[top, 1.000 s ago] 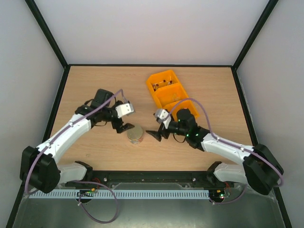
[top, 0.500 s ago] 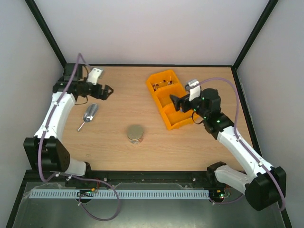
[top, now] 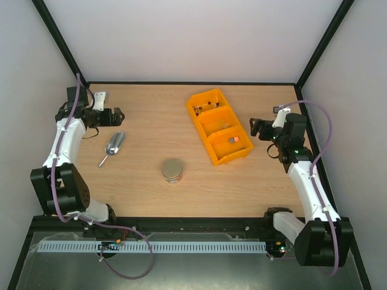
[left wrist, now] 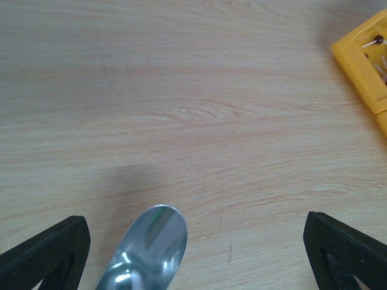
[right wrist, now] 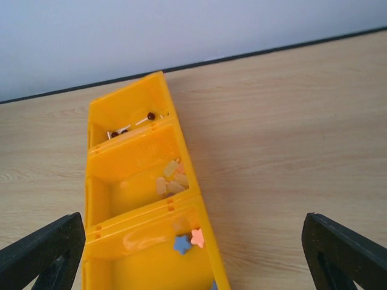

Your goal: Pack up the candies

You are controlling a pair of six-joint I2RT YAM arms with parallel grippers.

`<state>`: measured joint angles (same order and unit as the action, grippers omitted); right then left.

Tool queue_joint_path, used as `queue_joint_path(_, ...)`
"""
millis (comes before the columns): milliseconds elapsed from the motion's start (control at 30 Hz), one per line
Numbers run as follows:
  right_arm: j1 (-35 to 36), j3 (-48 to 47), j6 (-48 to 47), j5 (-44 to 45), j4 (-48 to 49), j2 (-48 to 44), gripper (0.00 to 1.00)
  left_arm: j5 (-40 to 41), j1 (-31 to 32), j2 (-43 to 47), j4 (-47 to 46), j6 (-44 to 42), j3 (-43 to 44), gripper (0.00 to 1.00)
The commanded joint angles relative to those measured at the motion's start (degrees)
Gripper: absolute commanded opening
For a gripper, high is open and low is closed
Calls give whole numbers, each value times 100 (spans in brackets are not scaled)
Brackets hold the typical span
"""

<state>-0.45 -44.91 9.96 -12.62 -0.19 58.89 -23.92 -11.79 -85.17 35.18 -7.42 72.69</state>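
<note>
1. While both arms hover over the counter [top: 151, 199], each is pulled out to its own side edge.
2. Left arm: rises along the left edge, elbow bent, wrist turned inward. The left claw [top: 120, 113] points right, with its jaws spread wide and gripping nothing.
3. Left wrist view: the metal scoop [left wrist: 148, 254] lies on the counter under that claw, between the fingertips and apart from both.
4. Right arm: runs up the right edge, wrist bent to the left. The right claw [top: 254, 128] faces the yellow tray [top: 230, 156], spread wide and holding nothing. It is near the tray and not touching it.
5. The tray lies diagonally at right of centre, with three compartments in a row.
6. The candies [right wrist: 174, 181] are all in the tray: dark and white bits in the far compartment, pale pieces in the middle, blue and pink stars in the near one.
7. The gold-lidded jar [top: 172, 170] stands mid-counter, well apart from both claws.
</note>
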Motion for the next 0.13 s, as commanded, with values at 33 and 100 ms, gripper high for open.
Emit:
queue_joint_path(33, -52, 241, 311, -190, -109, -170, 99, 229, 26, 221, -323, 344, -378, 99)
queue_joint_path(100, -52, 275, 249, -175, -130, -213, 99, 345, 47, 327, -448, 395, -477, 99)
